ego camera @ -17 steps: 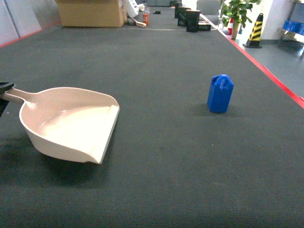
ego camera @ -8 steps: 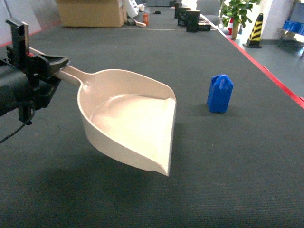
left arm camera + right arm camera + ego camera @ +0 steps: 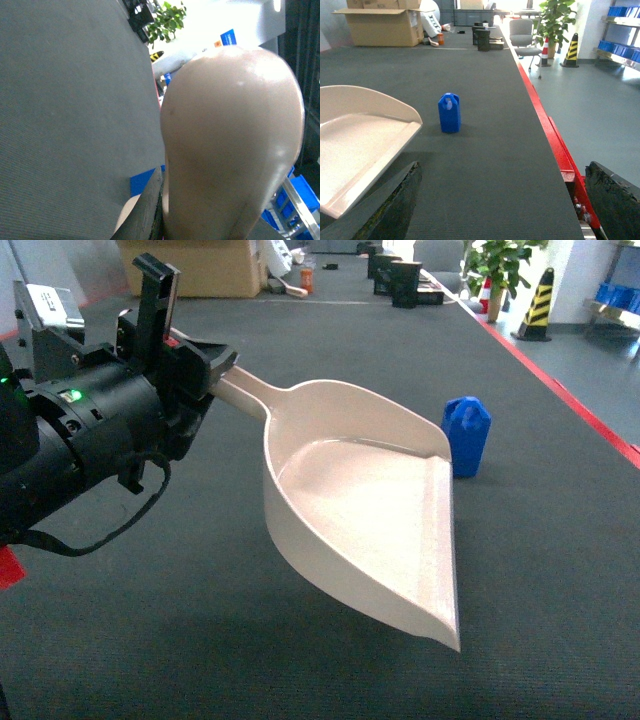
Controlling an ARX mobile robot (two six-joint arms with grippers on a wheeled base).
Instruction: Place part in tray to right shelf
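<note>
The beige tray [image 3: 360, 510] hangs tilted above the dark mat, its open front edge toward the right. My left gripper [image 3: 205, 375] is shut on its handle. The left wrist view shows the end of the tray's handle close up, with one finger [image 3: 145, 215] pressed against it. The blue part [image 3: 467, 435] stands upright on the mat just behind the tray's far right corner. In the right wrist view the part [image 3: 449, 113] is ahead and the tray [image 3: 360, 145] at the left. My right gripper [image 3: 502, 200] is open and holds nothing. The right shelf [image 3: 620, 30], steel with blue crates, stands far right.
A red strip [image 3: 570, 400] marks the mat's right edge, with grey floor beyond it. At the far end are a cardboard box [image 3: 190, 265], black bins [image 3: 400, 280], a potted plant [image 3: 500, 265] and a striped cone [image 3: 540, 305].
The tray has been lifted from the mat at the left and carried right toward the part, with the left arm coming into the head view. The part has not moved.
</note>
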